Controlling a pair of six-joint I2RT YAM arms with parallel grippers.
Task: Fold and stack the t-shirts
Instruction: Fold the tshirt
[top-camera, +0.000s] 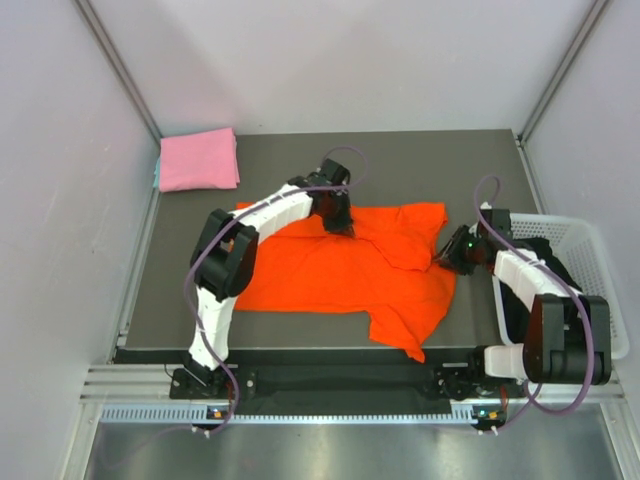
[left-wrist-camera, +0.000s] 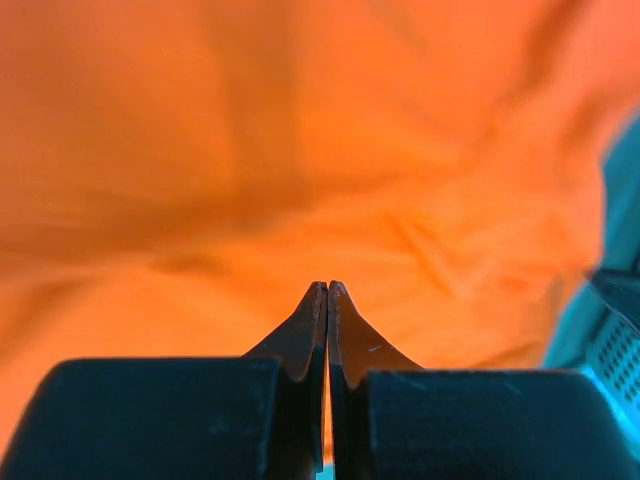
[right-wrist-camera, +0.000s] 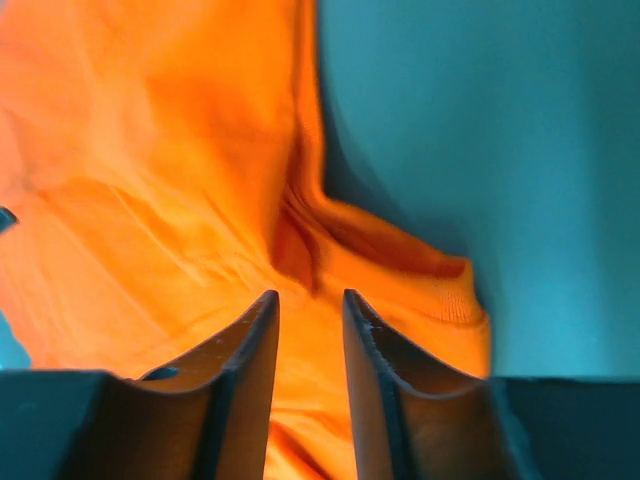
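Currently the orange shirt (top-camera: 340, 275) lies spread and rumpled mid-worktop (top-camera: 420, 160); the folded pink shirt (top-camera: 198, 160) sits at the far left corner. The left fingers (left-wrist-camera: 308, 335) are clenched at the orange shirt's far edge, possibly pinching cloth; the right fingers (right-wrist-camera: 245, 350) are parted over its right edge, gripping nothing.

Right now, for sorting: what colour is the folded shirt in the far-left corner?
Light pink cloth shirt; top view.

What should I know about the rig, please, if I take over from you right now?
Left tool: shut, at the far edge of the orange t-shirt; whether it pinches cloth is unclear.
Right tool: open at the shirt's right edge, holding nothing.
Done: pink t-shirt lies folded at the far left corner of the table.
Left: fold the spread, rumpled orange t-shirt, then stack the two.
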